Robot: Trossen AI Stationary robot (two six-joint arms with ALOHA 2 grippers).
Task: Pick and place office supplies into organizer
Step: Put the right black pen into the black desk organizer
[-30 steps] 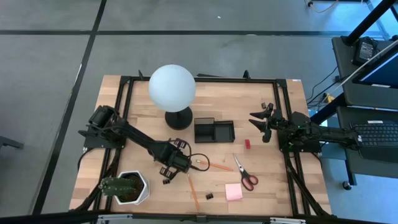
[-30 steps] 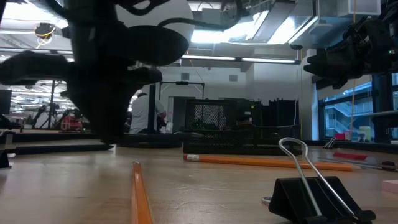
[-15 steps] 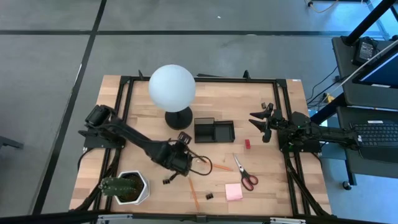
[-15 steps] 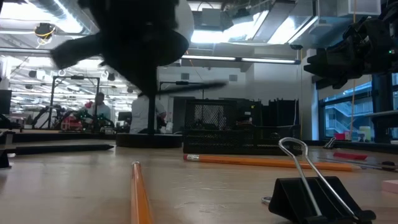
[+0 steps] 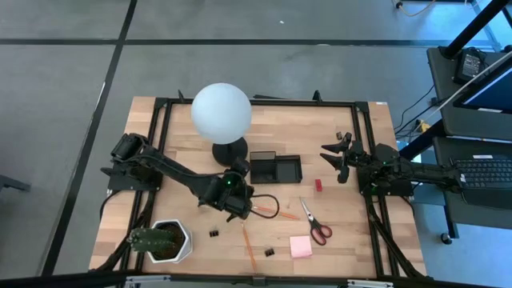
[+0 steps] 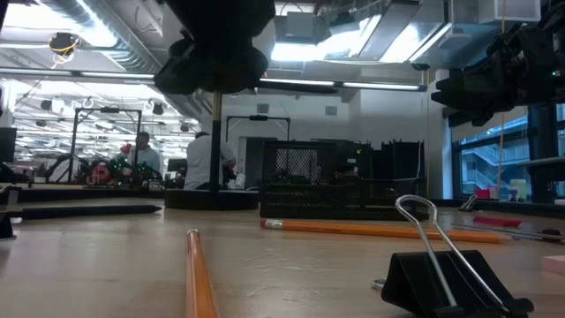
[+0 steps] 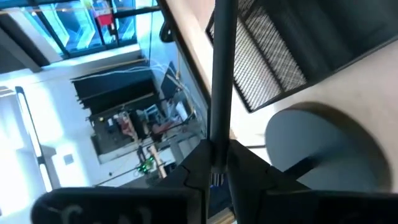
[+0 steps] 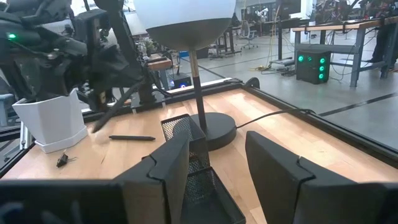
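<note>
High view: left gripper [image 5: 238, 186] clamping black pen [image 7: 222, 74] beside organizer [image 5: 275, 169]; right gripper [image 5: 335, 162] agape.

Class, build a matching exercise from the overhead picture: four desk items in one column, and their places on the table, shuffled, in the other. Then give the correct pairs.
Items:
1. scissors
2. sticky-note pad
3. plant pot
4. organizer

Places:
A. beside the lamp base
B. near-left corner of the table
C. near edge, just below the scissors
D. right of the orange pencil

Pairs: 1-D, 2-C, 3-B, 4-A
</note>
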